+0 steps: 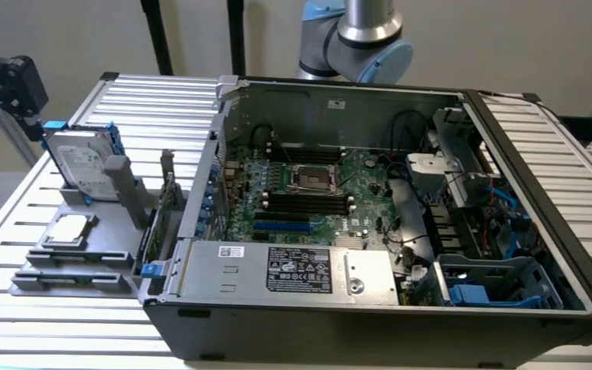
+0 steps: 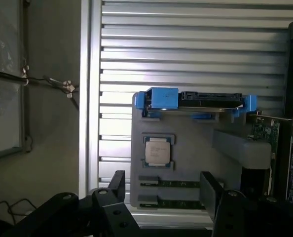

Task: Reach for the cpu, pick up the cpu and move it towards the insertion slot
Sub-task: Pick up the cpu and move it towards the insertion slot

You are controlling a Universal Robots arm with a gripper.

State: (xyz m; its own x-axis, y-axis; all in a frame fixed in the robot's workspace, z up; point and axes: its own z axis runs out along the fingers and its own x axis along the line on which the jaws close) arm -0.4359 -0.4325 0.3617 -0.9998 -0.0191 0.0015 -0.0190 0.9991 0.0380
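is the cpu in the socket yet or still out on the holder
Out: the cpu lies flat on the grey holder beside the computer case; the insertion slot shows its dark centre.

- The arm (image 1: 363,35) consisted of round silver-grey metal sections, joined by rounded light-blue caps.
- The tool (image 2: 162,177) was matte black throughout and built of angular linkage plates.
- The fingers (image 2: 211,193) were two flat black bars with squared ends.
- Round bolt heads (image 2: 101,191) were seen on the linkage plates.
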